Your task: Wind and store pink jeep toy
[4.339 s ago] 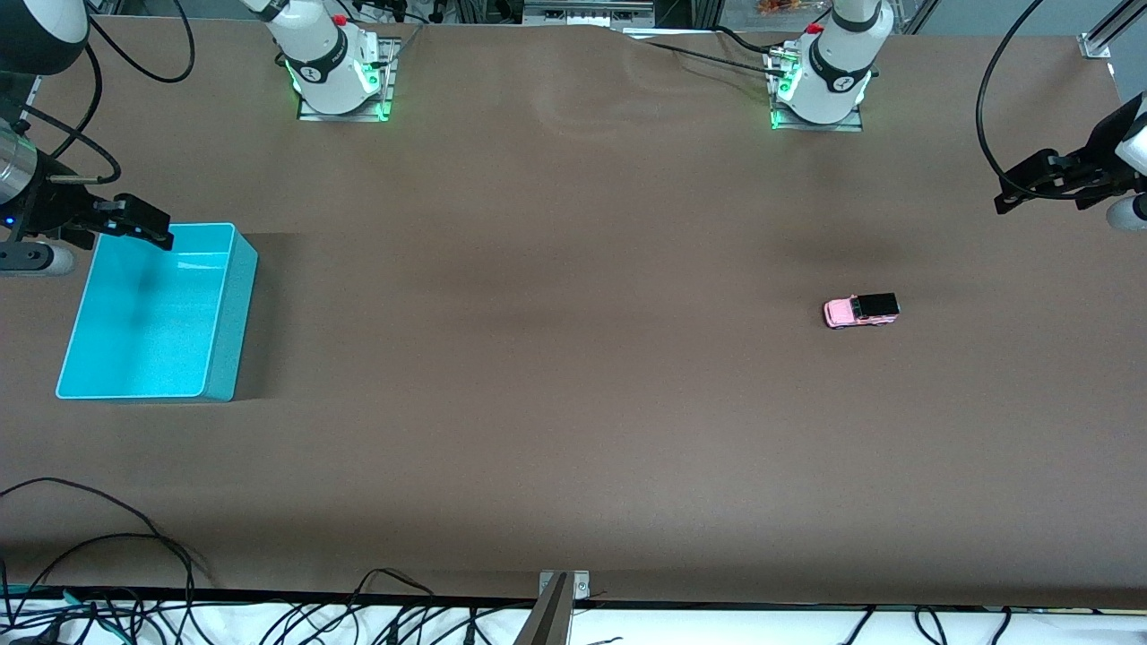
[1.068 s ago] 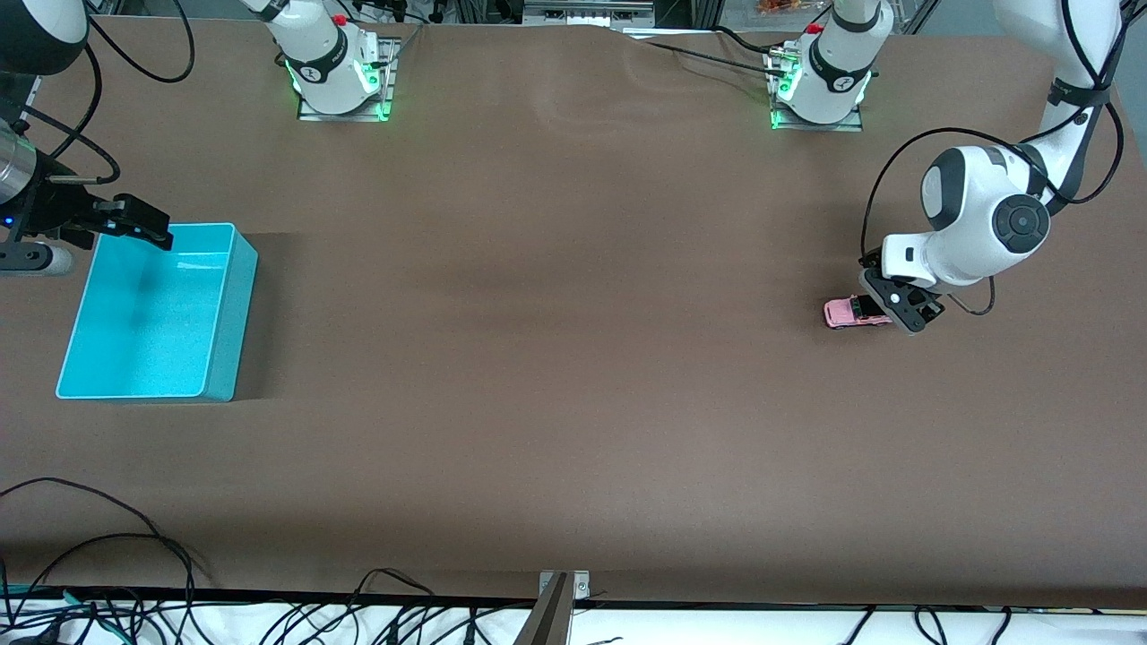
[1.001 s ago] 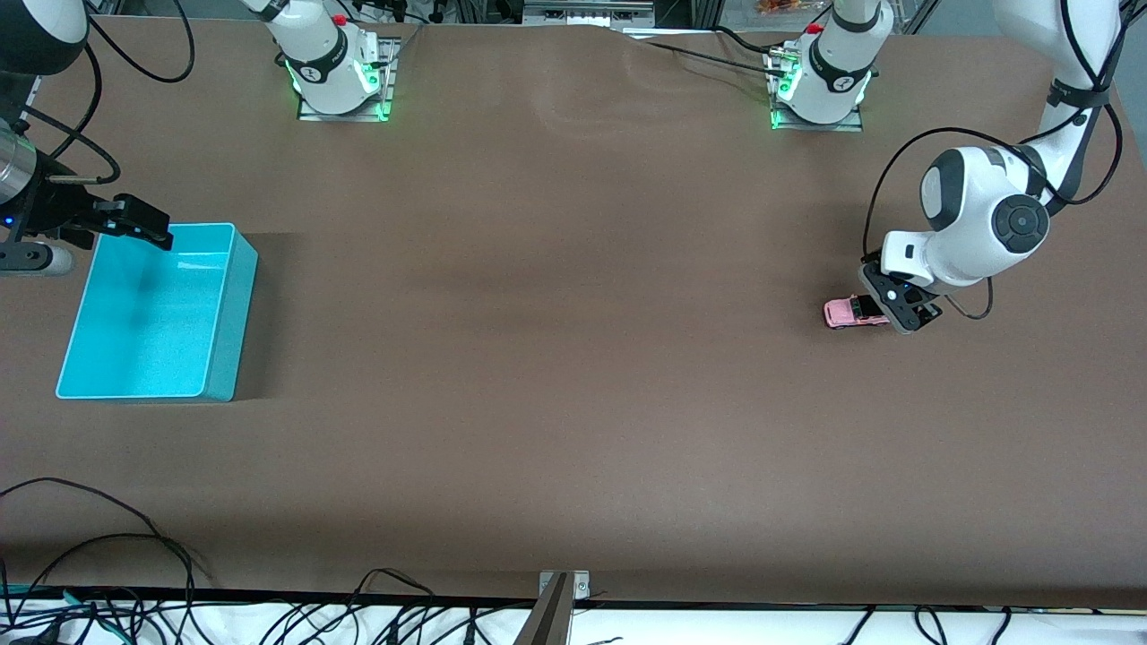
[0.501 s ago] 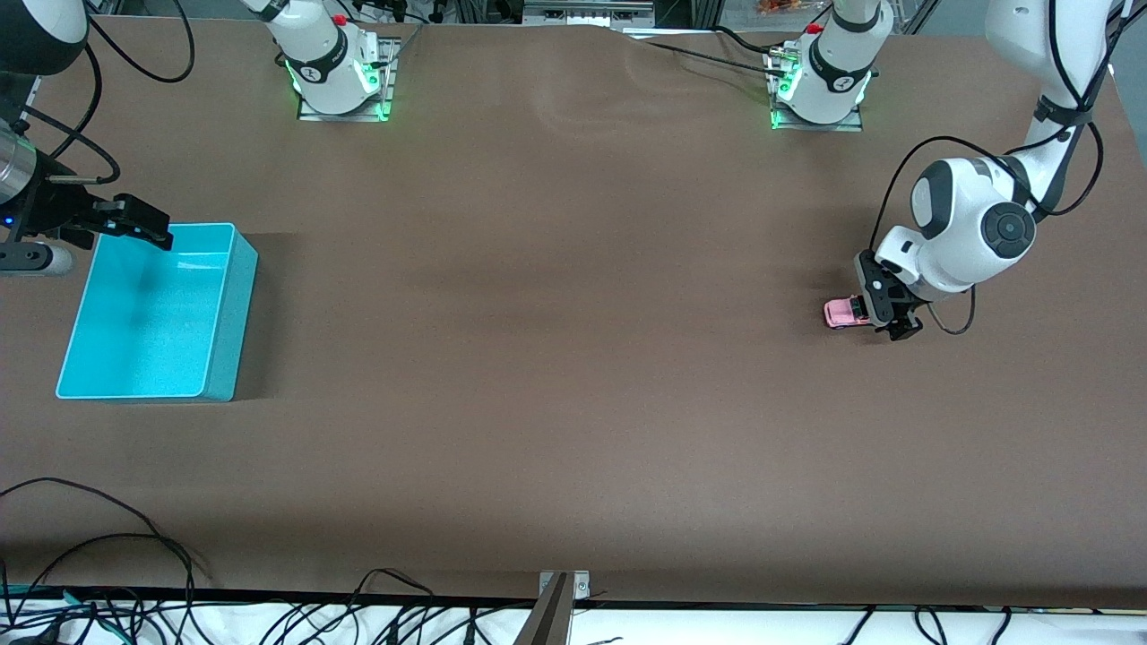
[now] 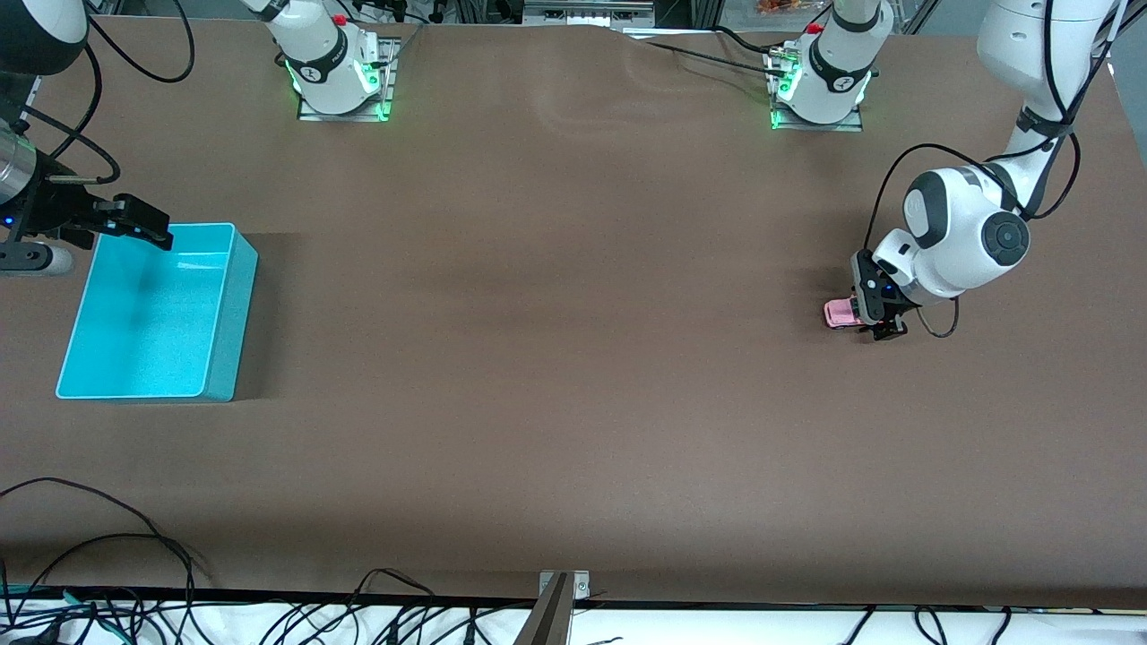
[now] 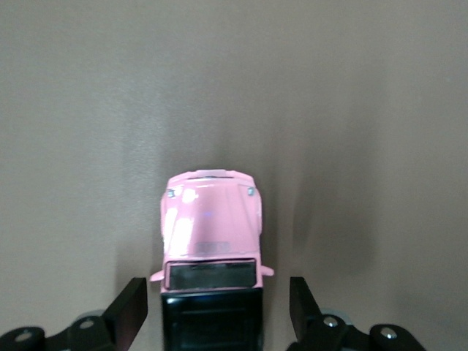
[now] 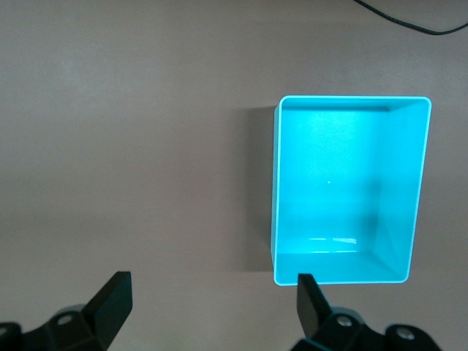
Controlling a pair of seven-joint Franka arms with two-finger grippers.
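The pink jeep toy [image 5: 839, 313] stands on the brown table toward the left arm's end; its pink hood [image 6: 212, 219] and black roof show in the left wrist view. My left gripper [image 5: 876, 313] is down over the jeep's black-roofed back half. Its fingers [image 6: 131, 311] stand one on each side of the body, each with a small gap, so the gripper [image 6: 216, 311] is open around the toy. My right gripper [image 5: 134, 221] waits open in the air at the turquoise bin's [image 5: 235, 305] edge, nothing between its fingers [image 7: 110, 300].
The turquoise bin [image 7: 276, 190] is empty and sits toward the right arm's end of the table. Loose cables [image 5: 107, 555] lie along the table edge nearest the front camera. A metal bracket [image 5: 563, 587] sits at the middle of that edge.
My left arm swung in from the table's end and lowered its gripper over the jeep's back half; the fingers have narrowed toward its sides. The jeep and right arm have not moved.
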